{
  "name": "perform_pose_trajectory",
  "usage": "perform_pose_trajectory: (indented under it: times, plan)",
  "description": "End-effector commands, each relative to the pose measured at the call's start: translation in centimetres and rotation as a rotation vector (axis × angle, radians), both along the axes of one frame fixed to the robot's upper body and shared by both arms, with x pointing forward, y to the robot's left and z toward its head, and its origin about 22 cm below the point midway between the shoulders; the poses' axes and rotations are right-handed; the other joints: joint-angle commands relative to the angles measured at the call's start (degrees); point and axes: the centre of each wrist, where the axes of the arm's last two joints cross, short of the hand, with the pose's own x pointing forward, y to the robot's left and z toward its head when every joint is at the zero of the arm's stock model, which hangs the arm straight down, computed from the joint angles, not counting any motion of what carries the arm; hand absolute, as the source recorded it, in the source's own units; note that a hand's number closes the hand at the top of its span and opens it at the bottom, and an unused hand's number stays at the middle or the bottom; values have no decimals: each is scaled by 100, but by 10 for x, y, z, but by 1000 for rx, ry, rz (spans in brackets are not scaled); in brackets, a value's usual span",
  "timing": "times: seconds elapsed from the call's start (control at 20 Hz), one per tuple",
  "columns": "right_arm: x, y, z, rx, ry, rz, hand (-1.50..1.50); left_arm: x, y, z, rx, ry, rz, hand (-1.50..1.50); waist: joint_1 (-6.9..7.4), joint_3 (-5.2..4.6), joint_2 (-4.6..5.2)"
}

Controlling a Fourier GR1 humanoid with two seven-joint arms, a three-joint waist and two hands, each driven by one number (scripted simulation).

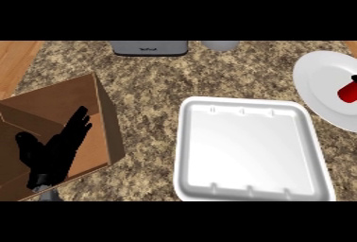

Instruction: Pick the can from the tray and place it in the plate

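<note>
The white tray (209, 142) lies in the middle of the counter with nothing in it. At the right edge is the white plate (317, 80), and the red can (346, 93) rests on it, cut off by the view's edge. A small black tip of my right hand (354, 78) shows just above the can; the rest of that hand is out of view. My left hand (52, 151) rests open at the lower left, fingers up, in front of a cardboard box.
An open brown cardboard box (83, 101) stands at the left. A grey appliance (150, 47) and a grey round object (220, 45) sit at the counter's far edge. Wood shows beyond the counter's left edge.
</note>
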Motion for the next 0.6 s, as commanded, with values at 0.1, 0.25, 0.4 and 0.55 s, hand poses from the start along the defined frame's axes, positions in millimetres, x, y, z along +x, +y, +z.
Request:
perform_pose_trajectory:
  times: [0.1, 0.25, 0.4, 0.55]
  plan:
    - [-25, -20, -17, 60, -168, -2, -150, -5, -28, -37, -65, 105, -18, 0, -110, -112, 40]
    - [-44, -38, -26, 131, -205, 103, -150, -4, -23, -40, -58, 94, -8, 0, -180, -123, 5]
    - [-65, -43, -45, 156, -211, 187, -150, -15, -13, -43, -74, 115, 23, 0, -201, -140, -47]
    - [-79, -44, -63, 186, -212, 251, -150, -8, -23, -45, -48, 112, 6, 0, -223, -143, -41]
